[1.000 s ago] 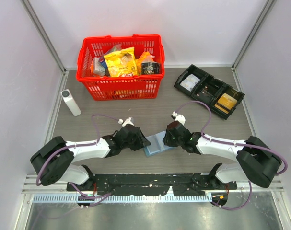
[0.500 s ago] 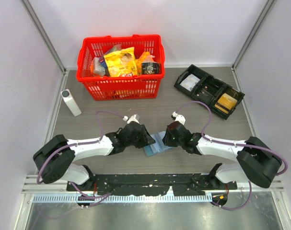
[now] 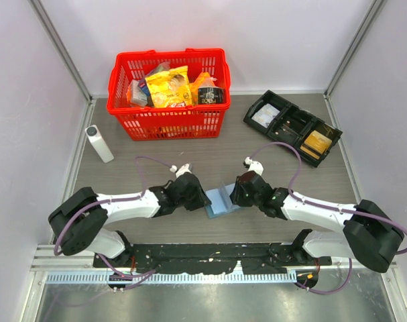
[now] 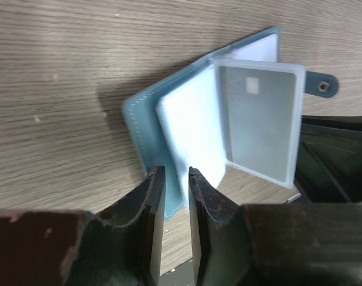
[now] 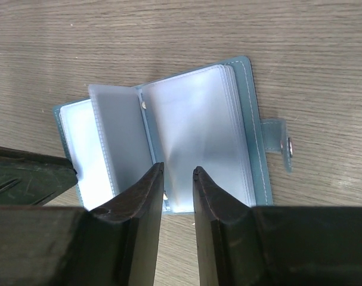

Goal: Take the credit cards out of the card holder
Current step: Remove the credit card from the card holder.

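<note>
Blue card holder (image 3: 218,201) spread open just ahead of left gripper (image 4: 176,174) and right gripper (image 5: 178,170), jaws narrowly parted, clamping nothing; sleeved credit card (image 4: 261,122) ahead-right of left tips, lengthwise away.

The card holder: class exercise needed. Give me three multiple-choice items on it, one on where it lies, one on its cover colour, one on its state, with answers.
1. Where does the card holder lie? A against the far wall; B on the table between the left hand and the right hand; C hanging over the table's edge.
2. What colour is its cover? A blue; B red; C black.
3. What state is it in? A snapped shut; B folded but unfastened; C lying open, clear sleeves fanned.
Answers: 1 B, the top view shows it between both hands. 2 A, both wrist views show a blue cover. 3 C, its sleeves spread and the strap lies unfastened.
</note>
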